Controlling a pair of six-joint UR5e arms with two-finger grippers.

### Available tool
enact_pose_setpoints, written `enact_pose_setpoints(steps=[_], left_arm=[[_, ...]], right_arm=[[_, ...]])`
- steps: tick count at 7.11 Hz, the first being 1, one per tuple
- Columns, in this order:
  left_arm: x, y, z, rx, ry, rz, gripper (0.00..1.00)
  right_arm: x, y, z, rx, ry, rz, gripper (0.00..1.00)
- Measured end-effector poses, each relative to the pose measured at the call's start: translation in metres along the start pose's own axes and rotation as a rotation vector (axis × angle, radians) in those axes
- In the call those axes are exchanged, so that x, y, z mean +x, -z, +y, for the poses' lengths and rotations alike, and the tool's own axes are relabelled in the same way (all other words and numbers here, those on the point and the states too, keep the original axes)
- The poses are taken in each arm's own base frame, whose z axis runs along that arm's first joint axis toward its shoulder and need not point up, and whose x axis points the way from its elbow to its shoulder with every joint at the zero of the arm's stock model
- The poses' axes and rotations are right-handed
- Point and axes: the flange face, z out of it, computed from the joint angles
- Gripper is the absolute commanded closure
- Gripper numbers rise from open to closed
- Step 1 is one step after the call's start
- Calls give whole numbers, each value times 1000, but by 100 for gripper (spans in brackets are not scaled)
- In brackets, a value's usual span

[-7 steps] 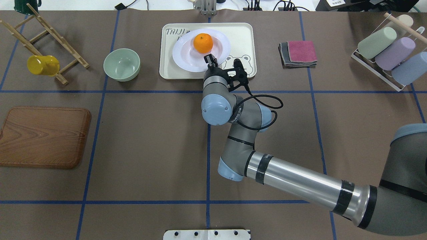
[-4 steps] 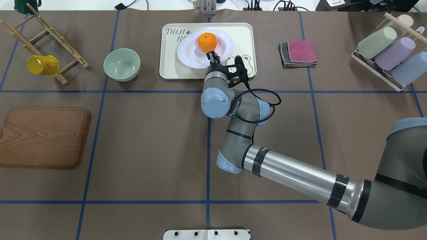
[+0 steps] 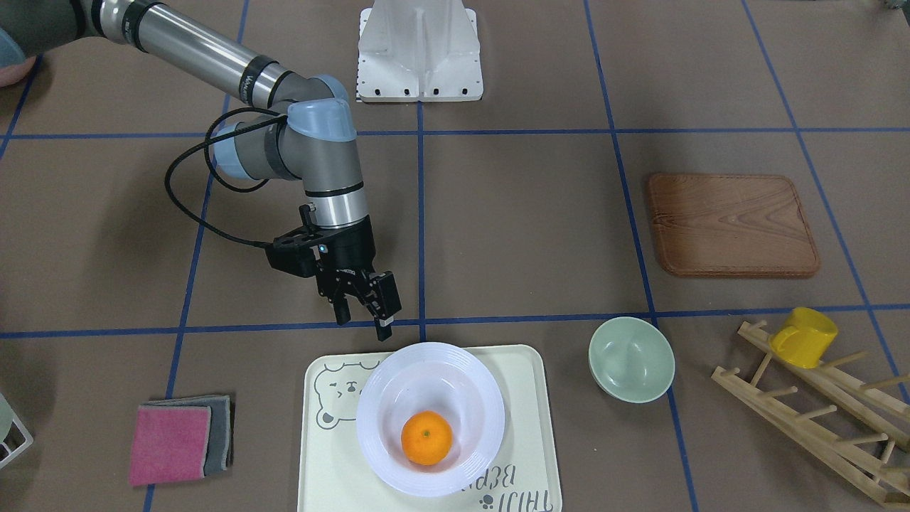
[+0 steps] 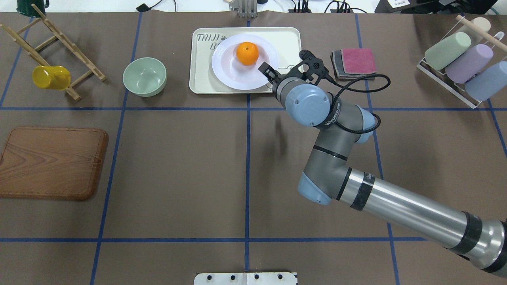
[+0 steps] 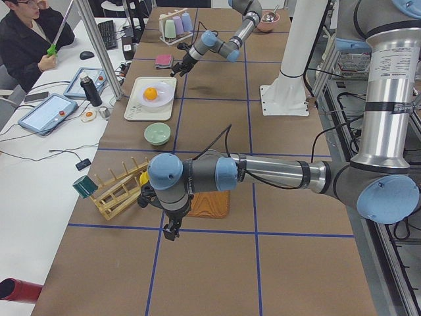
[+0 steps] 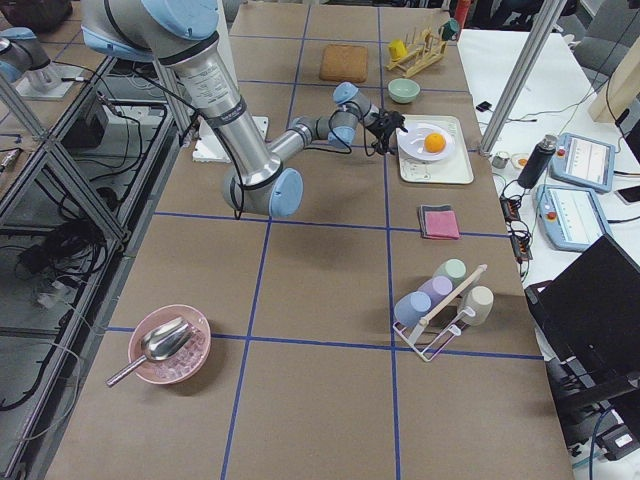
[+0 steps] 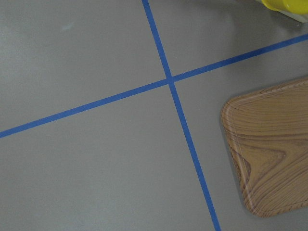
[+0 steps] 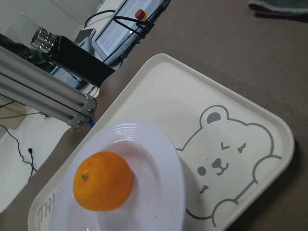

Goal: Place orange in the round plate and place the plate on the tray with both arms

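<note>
The orange [image 3: 426,438] [image 4: 247,53] [image 8: 103,181] lies in the white round plate [image 3: 455,377] [image 4: 225,67] [image 8: 159,159]. The plate rests on the cream bear tray [image 3: 526,398] [image 4: 202,79] [image 8: 183,96] at the table's far middle. My right gripper [image 3: 364,320] hangs open and empty just off the tray's near edge, clear of the plate's rim. My left gripper [image 5: 172,232] shows only in the exterior left view, low over the table beside the wooden board; I cannot tell whether it is open or shut.
A mint-green bowl [image 4: 144,76] stands left of the tray and folded cloths [image 4: 354,63] lie to its right. The wooden board [image 4: 51,162] [image 7: 269,149] lies at the near left, a wooden rack with a yellow mug [image 4: 50,77] at the far left, a cup rack [image 4: 459,63] at the far right.
My right gripper has let go of the plate's rim and drawn back, and its arm has swung to the right. The plate with the orange has settled slightly further right on the tray.
</note>
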Motion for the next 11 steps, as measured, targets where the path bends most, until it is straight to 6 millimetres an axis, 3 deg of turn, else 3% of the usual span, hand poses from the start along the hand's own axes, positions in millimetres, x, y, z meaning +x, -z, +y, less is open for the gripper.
enact_pose_setpoints(steps=[2,4,5,8,9,10,11], left_arm=[[0,-6,15,18,-13,-8,2],[11,1,20,33,83,-15,1],[18,4,27,40,146,-18,1],[27,-1,54,34,198,-14,2],[26,-1,53,37,197,-14,2],[25,-1,53,44,190,-19,2],[24,-4,58,42,191,-25,2]], right_arm=[[39,50,-79,-154,276,118,0],[108,93,-173,-293,528,197,0],[153,106,-215,-337,633,225,0],[322,166,-341,-489,827,230,0],[376,191,-365,-519,828,215,0],[416,211,-376,-539,815,211,0],[443,222,-379,-557,789,221,0]])
